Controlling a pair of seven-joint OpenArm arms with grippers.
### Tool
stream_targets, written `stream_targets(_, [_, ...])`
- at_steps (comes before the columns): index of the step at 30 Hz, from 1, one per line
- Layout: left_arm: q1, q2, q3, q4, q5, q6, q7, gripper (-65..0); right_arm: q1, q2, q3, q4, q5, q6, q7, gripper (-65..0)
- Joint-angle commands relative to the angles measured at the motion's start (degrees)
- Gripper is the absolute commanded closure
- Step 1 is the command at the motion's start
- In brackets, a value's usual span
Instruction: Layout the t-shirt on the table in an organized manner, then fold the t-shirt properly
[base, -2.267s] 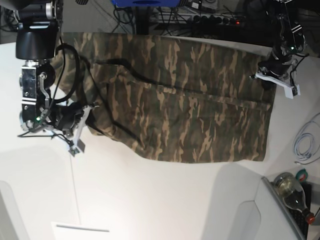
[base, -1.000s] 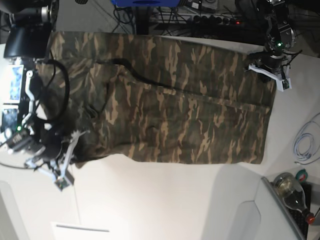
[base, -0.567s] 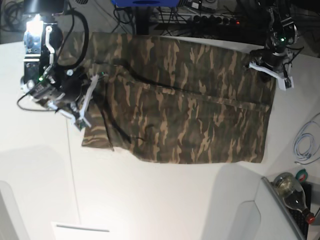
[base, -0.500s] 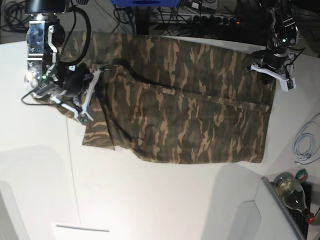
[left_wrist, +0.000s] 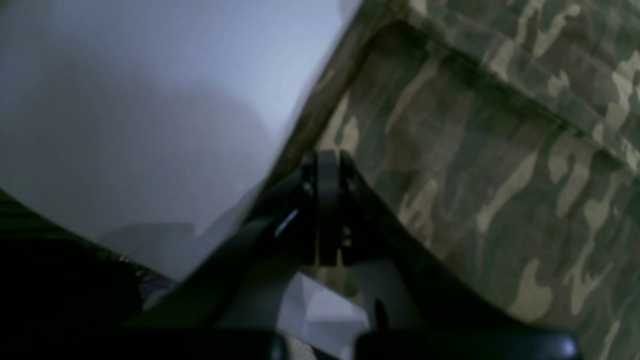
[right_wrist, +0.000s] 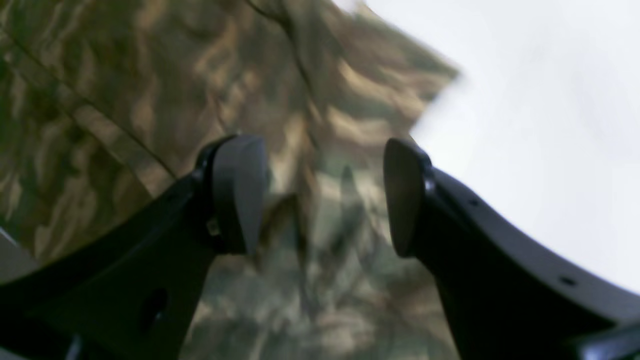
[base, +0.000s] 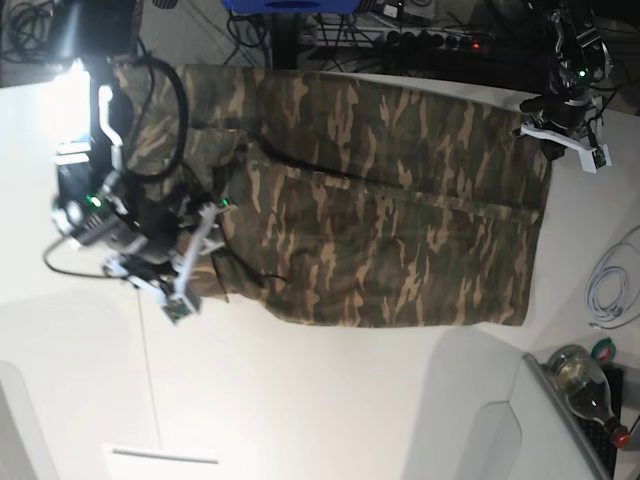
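Note:
The camouflage t-shirt (base: 400, 220) lies spread wide across the white table (base: 350, 400), mostly flat, with a bunched fold at its left end. My right gripper (base: 195, 255) hovers over that left end. In the right wrist view the right gripper (right_wrist: 320, 195) is open, its fingers (right_wrist: 235, 195) apart above blurred t-shirt (right_wrist: 100, 75) cloth, holding nothing. My left gripper (base: 560, 130) sits at the shirt's far right top corner. In the left wrist view the left gripper (left_wrist: 327, 200) is shut, and the hem of the t-shirt (left_wrist: 500, 150) runs into its closed tips beside bare table (left_wrist: 125, 100).
A glass bottle (base: 585, 385) lies at the bottom right, with a coiled white cable (base: 610, 285) above it. Cables and a power strip (base: 430, 40) run behind the table's far edge. A white sheet (base: 160, 460) lies near the bottom left.
My right gripper has opened and let go of the shirt's left end, rising higher above the table. The left gripper, still shut, has shifted slightly right at the corner.

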Motion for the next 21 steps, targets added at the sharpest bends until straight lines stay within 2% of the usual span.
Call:
stream_targets(1, [0.0,-0.7,-0.4,0.8,-0.2,-0.3,-1.3,0.0,2.4,0.3,-0.9,-1.7,0.2,-0.1,0.8,-35.4])
stream_targets(4, [0.0,-0.7,-0.4,0.7,-0.3,-0.3,-1.3,0.0,6.6,0.3,-2.7,-9.9,0.2,-1.0,2.3,-35.4])
stream_targets(6, [0.1,-0.7,-0.4,0.7,-0.3,-0.3,-1.3,0.0,7.8,0.3,-3.0,-14.2,0.2,-4.7,5.8,-35.4])
stream_targets(8, [0.7,-0.7,-0.4,0.7,-0.3,-0.3,-1.3,0.0,8.3,0.6,-3.1,-17.6,0.2,-6.8,9.4,-35.4])
stream_targets(13, [0.8,-0.7,-0.4,0.6,-0.3,-0.3,-1.3,0.0,10.5,2.8,-3.7,-23.6,0.2,-7.0,10.3,-34.5])
stream_targets(14, [0.8,-0.7,-0.4,0.6,-0.3,-0.3,-1.3,0.0,10.5,2.8,-3.6,-23.7,0.2,-7.0,10.3,-32.3])
stream_targets(18, [0.8,-0.7,-0.4,0.6,-0.2,-0.3,-1.3,0.0,10.3,3.9,-3.5,-23.5,0.2,-7.0,10.3,-16.5])
stream_targets(21, [0.8,-0.7,-0.4,0.6,-0.3,-0.3,-1.3,0.0,10.3,4.3,-3.5,-23.5,0.2,-7.0,10.3,-12.9])
